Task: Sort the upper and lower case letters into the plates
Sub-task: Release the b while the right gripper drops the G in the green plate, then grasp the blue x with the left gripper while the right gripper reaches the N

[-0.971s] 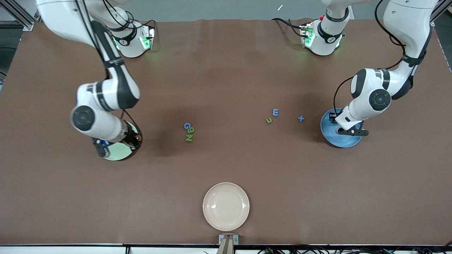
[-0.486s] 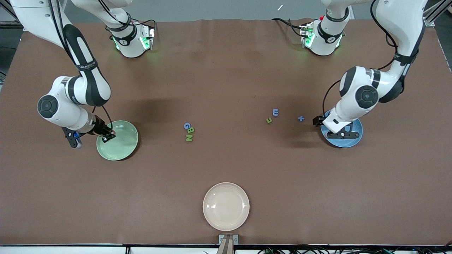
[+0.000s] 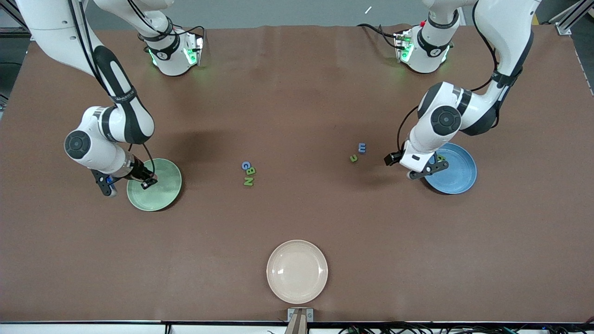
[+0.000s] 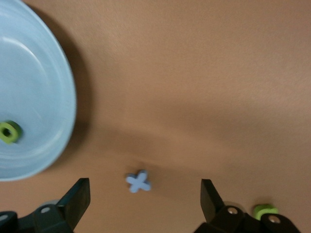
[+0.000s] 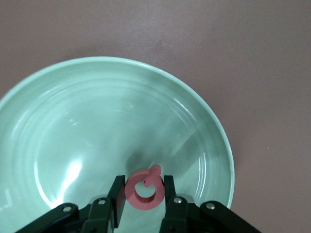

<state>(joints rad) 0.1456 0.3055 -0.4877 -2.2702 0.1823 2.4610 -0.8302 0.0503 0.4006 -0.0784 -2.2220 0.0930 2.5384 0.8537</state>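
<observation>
My right gripper (image 3: pixel 147 182) hangs low over the pale mint green plate (image 3: pixel 160 195), shut on a red ring-shaped letter (image 5: pixel 145 188) held just above the plate's floor (image 5: pixel 97 121). My left gripper (image 3: pixel 426 170) is open beside the sky blue plate (image 3: pixel 459 176), with a small blue cross-shaped letter (image 4: pixel 139 181) on the table between and ahead of its fingertips (image 4: pixel 144 200). One green letter (image 4: pixel 9 132) lies in the blue plate (image 4: pixel 34 87). In the front view the left hand hides the cross.
A blue G (image 3: pixel 246 165), green B (image 3: pixel 251 171) and green N (image 3: pixel 248 182) cluster mid-table. A blue m (image 3: pixel 362 148) and a small green letter (image 3: pixel 353 158) lie toward the left arm's end. A cream plate (image 3: pixel 297 271) sits nearest the front camera.
My left gripper opened, left a green letter in the blue plate, and moved off it over the blue cross. My right arm shifted around the mint plate, still gripping the red letter.
</observation>
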